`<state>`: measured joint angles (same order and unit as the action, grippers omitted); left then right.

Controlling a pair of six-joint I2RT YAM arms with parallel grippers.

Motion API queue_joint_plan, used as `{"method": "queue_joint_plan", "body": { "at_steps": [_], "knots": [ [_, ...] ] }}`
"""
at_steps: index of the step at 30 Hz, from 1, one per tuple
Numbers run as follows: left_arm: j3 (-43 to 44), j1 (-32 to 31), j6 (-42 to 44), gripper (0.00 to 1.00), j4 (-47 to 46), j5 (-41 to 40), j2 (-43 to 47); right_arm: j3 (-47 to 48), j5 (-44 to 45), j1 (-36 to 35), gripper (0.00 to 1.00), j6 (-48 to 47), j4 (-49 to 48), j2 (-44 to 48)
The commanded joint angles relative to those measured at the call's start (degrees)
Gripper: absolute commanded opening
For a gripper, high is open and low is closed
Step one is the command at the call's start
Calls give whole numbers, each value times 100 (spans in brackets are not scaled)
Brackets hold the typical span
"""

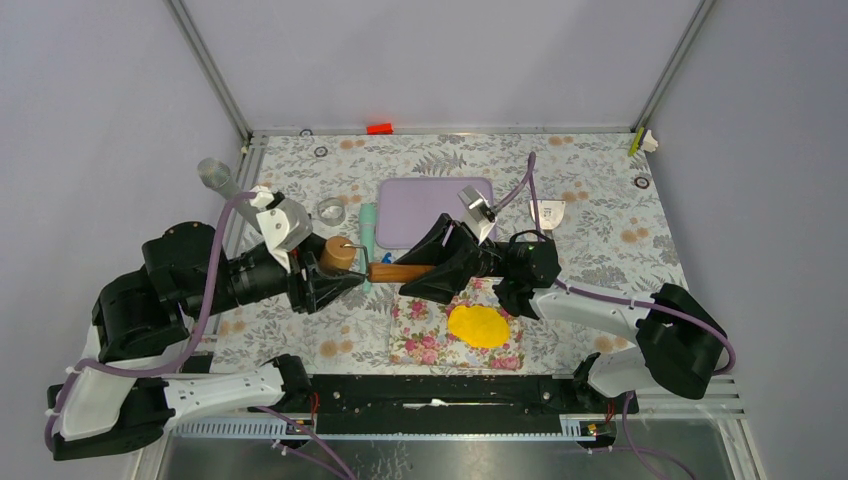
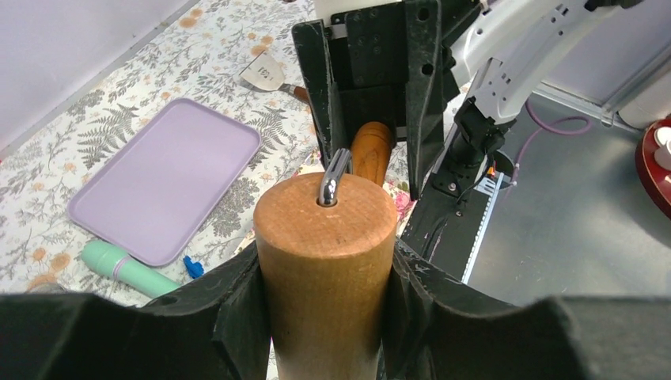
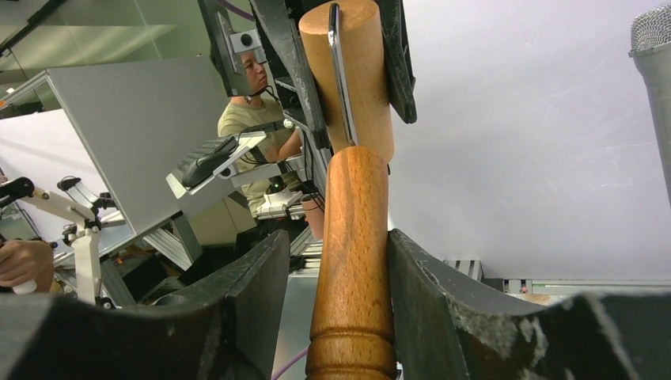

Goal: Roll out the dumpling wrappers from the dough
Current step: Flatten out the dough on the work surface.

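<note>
One wooden rolling pin [image 1: 340, 255], one lump of yellow dough [image 1: 478, 326], one flowered cloth [image 1: 415, 335], one purple tray [image 1: 420, 200], one green tube [image 1: 368, 225], one scraper [image 1: 547, 212], one clear ring [image 1: 331, 211].

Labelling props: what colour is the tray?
Pale lilac; the tray shows best from the left wrist view.

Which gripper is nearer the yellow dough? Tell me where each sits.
Right. The right gripper sits just behind and left of the dough, at the rolling pin handle. The left gripper is farther left, on its roller.
</note>
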<state>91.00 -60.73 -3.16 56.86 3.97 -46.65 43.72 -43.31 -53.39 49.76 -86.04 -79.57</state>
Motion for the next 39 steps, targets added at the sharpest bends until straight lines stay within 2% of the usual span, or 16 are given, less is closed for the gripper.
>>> {"method": "queue_joint_plan", "body": {
  "at_steps": [1, 25, 30, 31, 32, 33, 34, 35, 37, 38, 39],
  "knots": [
    [175, -18, -525, 0, -420, -368, -211, 33, 259, -103, 55, -176, -1266, 187],
    [283, -12, -765, 0, -166, -690, -406, 3, 825, -111, 53, -199, -1266, 163],
    [276, -9, -757, 0, -167, -694, -439, 134, 658, -111, 42, -80, -1266, 72],
    [278, -13, -756, 0, -172, -695, -445, 170, 616, -111, 38, -35, -1266, 39],
    [276, -10, -756, 0, -167, -696, -454, 215, 560, -111, 29, -21, -1266, 12],
    [282, -9, -761, 0, -168, -696, -460, 264, 486, -117, 19, -19, -1268, -14],
    [282, -9, -769, 0, -161, -708, -471, 297, 445, -118, 4, -11, -1266, -22],
    [275, -10, -780, 0, -158, -728, -476, 292, 479, -119, 0, 13, -1266, -33],
    [281, -9, -800, 0, -161, -780, -484, 166, 882, -119, 0, 104, -1260, -11],
    [285, -9, -807, 10, -150, -820, -497, 47, 1186, -112, 0, 146, -1258, 23],
    [293, -9, -832, 32, -128, -898, -504, -103, 1543, -111, 0, 185, -1257, 59]
  ]
}}
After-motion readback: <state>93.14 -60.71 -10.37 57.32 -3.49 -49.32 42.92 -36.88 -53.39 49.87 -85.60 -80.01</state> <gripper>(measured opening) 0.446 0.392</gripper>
